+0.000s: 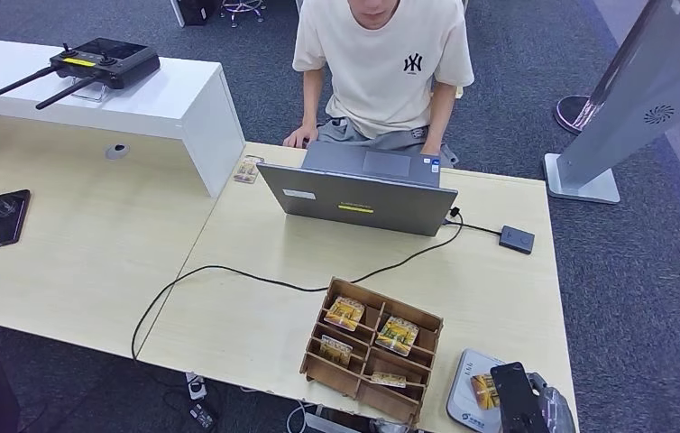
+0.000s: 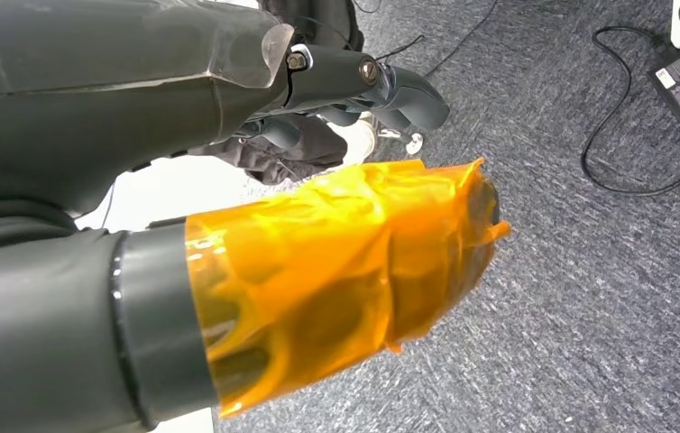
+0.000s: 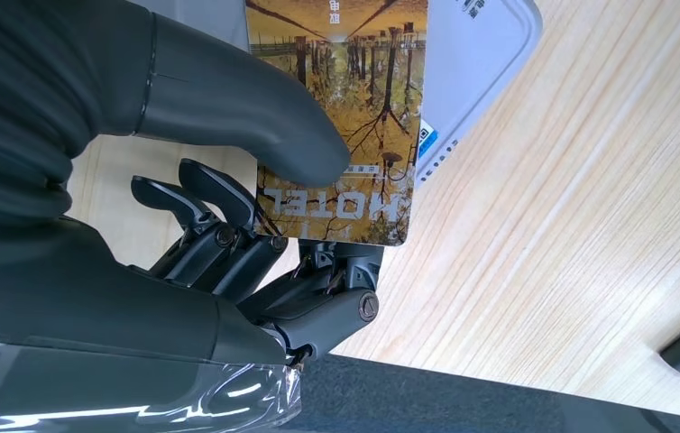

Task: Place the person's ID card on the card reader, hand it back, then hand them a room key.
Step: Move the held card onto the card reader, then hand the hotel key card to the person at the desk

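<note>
A: Where was the card?

B: Your right hand [image 3: 255,225] pinched the hotel card [image 3: 341,117] over the card reader [image 1: 472,397], desk's near right corner. Thin grip; it could slip.

A: Left hand [image 2: 354,86]?

B: Fingers open, holding nothing.

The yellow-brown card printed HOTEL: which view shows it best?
The right wrist view: the yellow-brown HOTEL card is close up, pinched by the right robot hand. The head view has it small over the white card reader.
</note>
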Motion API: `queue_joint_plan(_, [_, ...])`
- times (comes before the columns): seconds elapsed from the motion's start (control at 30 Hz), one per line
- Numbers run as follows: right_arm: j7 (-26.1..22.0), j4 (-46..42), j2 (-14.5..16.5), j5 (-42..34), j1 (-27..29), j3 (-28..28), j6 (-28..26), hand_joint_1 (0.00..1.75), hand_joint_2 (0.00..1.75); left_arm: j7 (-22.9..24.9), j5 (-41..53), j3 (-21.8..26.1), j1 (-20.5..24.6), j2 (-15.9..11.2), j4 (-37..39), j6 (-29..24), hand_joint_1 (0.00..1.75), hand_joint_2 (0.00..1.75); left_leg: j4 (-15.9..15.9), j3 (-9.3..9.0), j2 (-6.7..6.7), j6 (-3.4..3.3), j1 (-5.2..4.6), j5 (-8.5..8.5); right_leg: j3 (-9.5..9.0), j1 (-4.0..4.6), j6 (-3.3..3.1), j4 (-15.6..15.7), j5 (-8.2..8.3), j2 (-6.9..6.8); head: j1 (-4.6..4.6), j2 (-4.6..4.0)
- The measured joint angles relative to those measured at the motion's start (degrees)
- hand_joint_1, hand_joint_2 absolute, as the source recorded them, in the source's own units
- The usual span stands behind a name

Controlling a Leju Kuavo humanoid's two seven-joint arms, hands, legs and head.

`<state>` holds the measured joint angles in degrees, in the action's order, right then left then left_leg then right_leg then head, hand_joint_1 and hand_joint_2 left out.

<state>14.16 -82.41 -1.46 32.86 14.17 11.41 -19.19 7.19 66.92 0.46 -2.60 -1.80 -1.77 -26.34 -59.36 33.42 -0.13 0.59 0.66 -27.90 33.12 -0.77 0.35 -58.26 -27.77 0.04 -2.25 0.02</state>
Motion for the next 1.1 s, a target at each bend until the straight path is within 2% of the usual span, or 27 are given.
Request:
queue_joint_plan(0.27, [-2.5,-3.2,0.3,1.3,1.0,-0.1,-2.4,1.75,1.75,0.0,-1.1,0.0,0.0,0.5,0.0,-0.2,0.00,0.00,0.0,0.02,0.00,0.00,-0.01,0.00,0.01,0.00,0.00,0.0,0.00,0.00,0.01,0.00])
queue_joint_plan(0.63, [-15.0,-18.2,4.6,2.1,3.9,-2.5,-11.5,1.75,1.75,0.2,-3.1,-0.6,-0.2,1.8,0.0,-1.0,0.00,0.00,0.0,0.03,0.00,0.00,0.00,0.00,0.04,0.00,0.00,0.0,-0.01,0.00,0.00,0.00])
queue_joint_plan(0.83, [-19.7,-23.6,6.5,2.0,4.8,-2.9,-12.7,1.75,1.75,0.3,-3.8,-1.7,-0.1,2.2,0.1,-1.0,0.00,0.00,0.0,0.03,0.00,0.00,0.00,0.00,0.04,0.00,0.00,0.0,-0.01,0.00,0.01,0.00])
queue_joint_plan(1.1, [-22.3,-26.1,7.5,1.9,4.8,-2.4,-13.0,1.75,1.75,0.3,-4.3,-3.1,0.0,2.4,0.1,-0.9,0.00,0.00,0.0,0.03,-0.01,0.00,0.00,0.00,0.03,0.00,0.00,0.0,-0.01,0.00,0.00,0.00])
